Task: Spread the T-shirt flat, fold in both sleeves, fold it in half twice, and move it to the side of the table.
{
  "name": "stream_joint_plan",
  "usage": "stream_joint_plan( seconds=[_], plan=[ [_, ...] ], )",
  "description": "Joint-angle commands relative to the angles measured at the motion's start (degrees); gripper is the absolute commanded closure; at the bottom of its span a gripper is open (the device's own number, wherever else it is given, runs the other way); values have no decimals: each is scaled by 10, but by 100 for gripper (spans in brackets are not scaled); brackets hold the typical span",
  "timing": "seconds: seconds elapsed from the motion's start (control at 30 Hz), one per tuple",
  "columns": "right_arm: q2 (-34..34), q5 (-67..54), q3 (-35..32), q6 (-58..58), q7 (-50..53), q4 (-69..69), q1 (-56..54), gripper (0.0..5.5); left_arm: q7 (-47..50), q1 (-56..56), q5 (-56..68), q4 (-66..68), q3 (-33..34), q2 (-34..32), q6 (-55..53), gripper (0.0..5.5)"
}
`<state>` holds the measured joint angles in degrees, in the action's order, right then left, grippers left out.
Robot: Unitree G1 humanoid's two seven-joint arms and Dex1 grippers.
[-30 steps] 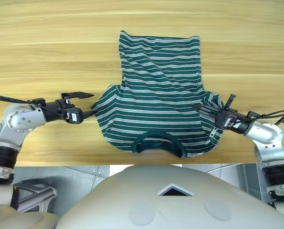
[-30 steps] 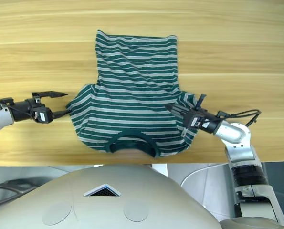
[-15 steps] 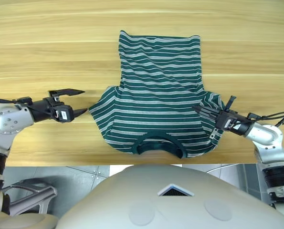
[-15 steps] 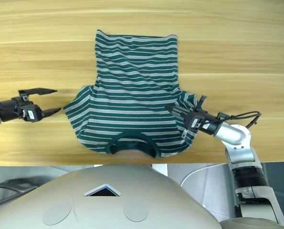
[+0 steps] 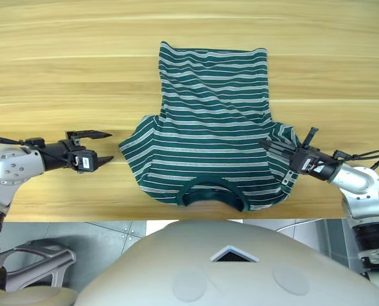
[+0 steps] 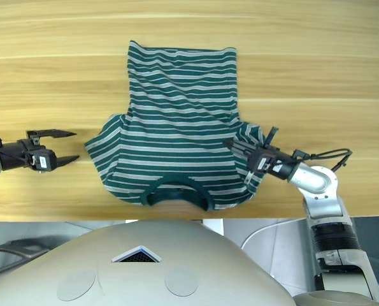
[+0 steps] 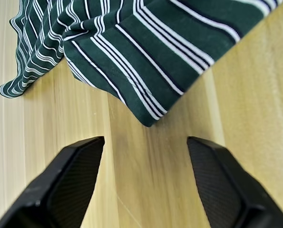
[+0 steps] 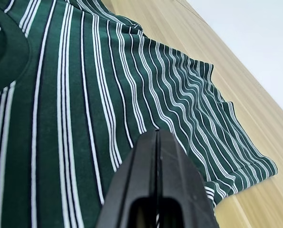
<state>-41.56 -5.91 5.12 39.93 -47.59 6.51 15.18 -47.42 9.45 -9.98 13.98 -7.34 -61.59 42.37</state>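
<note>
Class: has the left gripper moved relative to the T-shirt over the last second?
Yes. The left gripper has drawn back to the robot's left, widening the gap of bare table between it and the T-shirt.

Grey tiled floor [image 5: 106, 236] with pale joints, plain white backdrop [image 8: 255, 33].

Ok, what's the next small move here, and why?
Probably bring the left pincer in and close it on the left sleeve: the right one's shut at the bunched right sleeve, while the left sleeve lies spread, clear of the open left pincer.
</note>
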Motion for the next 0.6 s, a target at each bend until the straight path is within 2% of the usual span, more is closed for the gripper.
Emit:
stream_joint_plan(
  seconds=[0.03,0.37,0.43,0.6],
  plan=[
    [-5,-9,-4,-7,-5,-3,-4,550,3,-9,-34,13,-24,17,2,276],
    [-1,0,2,-6,-3,-1,-7,550,25,-35,-48,36,-42,39,16,446],
    [0,2,3,-5,-3,1,-9,550,26,-40,-51,42,-48,43,18,446],
    [1,2,4,-5,-3,0,-6,550,33,-52,-62,57,-56,51,24,536]
  ],
)
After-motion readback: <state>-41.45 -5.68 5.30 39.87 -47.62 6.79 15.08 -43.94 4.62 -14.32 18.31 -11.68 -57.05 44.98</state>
